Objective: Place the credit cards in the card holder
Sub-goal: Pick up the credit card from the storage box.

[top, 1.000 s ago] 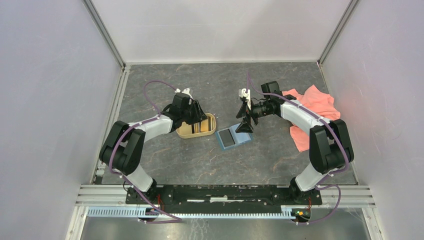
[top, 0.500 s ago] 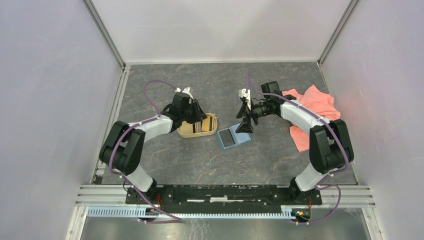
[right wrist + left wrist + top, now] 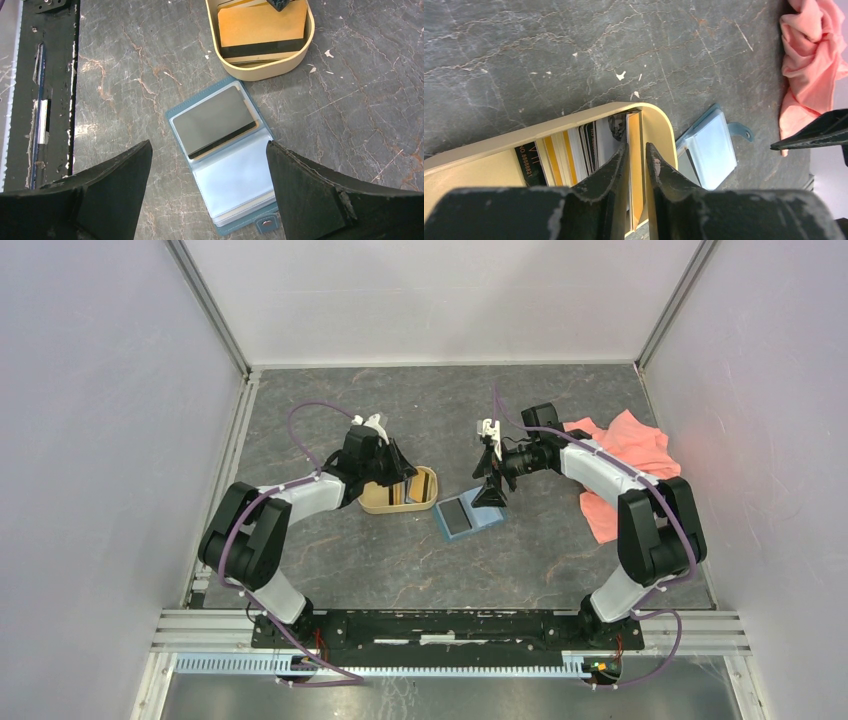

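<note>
Left wrist: gold card [image 3: 634, 127] inside left claw [image 3: 637, 146]

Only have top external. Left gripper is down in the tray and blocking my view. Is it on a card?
Observer: In the left wrist view, the left gripper straddles one yellow-gold card standing on edge at the rounded end of the tray. I cannot tell whether it is pinched.
Operator: Anything in the card holder?
Observer: In the right wrist view it lies open, with a grey card with a dark stripe in one sleeve.
Operator: Right gripper carrying anything?
Observer: No. Its jaws are wide apart and empty above the holder.
</note>
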You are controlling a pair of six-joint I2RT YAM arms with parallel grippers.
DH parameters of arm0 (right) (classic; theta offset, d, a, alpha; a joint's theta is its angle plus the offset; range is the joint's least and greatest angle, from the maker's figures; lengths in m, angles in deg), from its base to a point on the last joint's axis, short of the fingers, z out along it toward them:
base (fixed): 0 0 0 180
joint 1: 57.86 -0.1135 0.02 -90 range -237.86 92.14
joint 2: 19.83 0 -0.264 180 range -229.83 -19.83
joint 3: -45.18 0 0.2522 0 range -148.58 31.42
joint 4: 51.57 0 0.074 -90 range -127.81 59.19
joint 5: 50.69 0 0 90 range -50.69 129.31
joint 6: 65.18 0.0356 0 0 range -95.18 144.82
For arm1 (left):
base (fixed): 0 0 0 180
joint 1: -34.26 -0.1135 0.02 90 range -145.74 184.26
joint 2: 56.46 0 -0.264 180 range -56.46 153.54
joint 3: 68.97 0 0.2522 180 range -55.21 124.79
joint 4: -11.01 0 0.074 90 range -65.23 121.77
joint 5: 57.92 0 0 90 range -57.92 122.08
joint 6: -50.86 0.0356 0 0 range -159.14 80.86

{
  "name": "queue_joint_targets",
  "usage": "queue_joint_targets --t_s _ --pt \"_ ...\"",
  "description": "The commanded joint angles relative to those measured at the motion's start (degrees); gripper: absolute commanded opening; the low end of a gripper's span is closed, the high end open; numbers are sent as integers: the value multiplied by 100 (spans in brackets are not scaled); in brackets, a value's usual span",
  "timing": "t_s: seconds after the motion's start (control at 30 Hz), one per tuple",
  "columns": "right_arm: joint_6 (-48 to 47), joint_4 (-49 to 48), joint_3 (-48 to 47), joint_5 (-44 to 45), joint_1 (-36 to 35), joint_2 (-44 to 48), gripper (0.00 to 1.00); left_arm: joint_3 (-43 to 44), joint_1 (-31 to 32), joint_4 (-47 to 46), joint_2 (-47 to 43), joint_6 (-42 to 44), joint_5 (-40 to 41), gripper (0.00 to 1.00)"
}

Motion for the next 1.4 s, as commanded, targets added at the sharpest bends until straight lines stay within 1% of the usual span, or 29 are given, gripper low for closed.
queue_joint_targets --t_s 0.0,0.13,0.2,0.23,0.33,0.4,0.47,0.57,0.7,0.77,0.9,1.13,1.3,1.37 --pt "-96 26 -178 -150 25 -18 91 -146 38 -495 -93 -385 -435 25" --pt "-76 -6 -176 -150 26 -9 91 -232 37 -670 -73 -517 -573 25" --pt "201 -255 -96 -159 27 17 91 -272 32 -736 -47 -566 -632 27" --pt "487 -508 -11 -155 27 50 90 -288 28 -765 -34 -593 -667 28" --pt "1893 -1780 302 -79 -28 127 87 -348 28 -926 21 -685 -757 28" --pt "2699 -2415 372 256 -153 87 86 -381 28 -989 43 -726 -795 28" --pt "3239 -2700 214 603 -382 -68 86 -399 32 -1029 46 -744 -808 29" --pt "3938 -2844 -149 877 -721 -477 85 -445 28 -1073 -3 -763 -797 29" --pt "4691 -3209 -491 948 -1027 -969 85 -469 -1 -1109 -46 -779 -852 33" --pt "4895 -3292 -590 1011 -1059 -1152 84 -519 -50 -1156 -74 -813 -906 34" --pt "5070 -3503 -472 1132 -1063 -1207 84 -741 -204 -1410 -157 -966 -1077 36" --pt "5302 -3742 -385 1124 -1057 -1261 83 -1091 -367 -2175 -134 -1362 -1497 35" --pt "5556 -3895 -349 1124 -1041 -1341 80 -1343 -450 -2702 -137 -1645 -1725 35" --pt "5630 -3888 -396 1133 -1035 -1400 77 -1390 -465 -2763 -133 -1669 -1774 35"
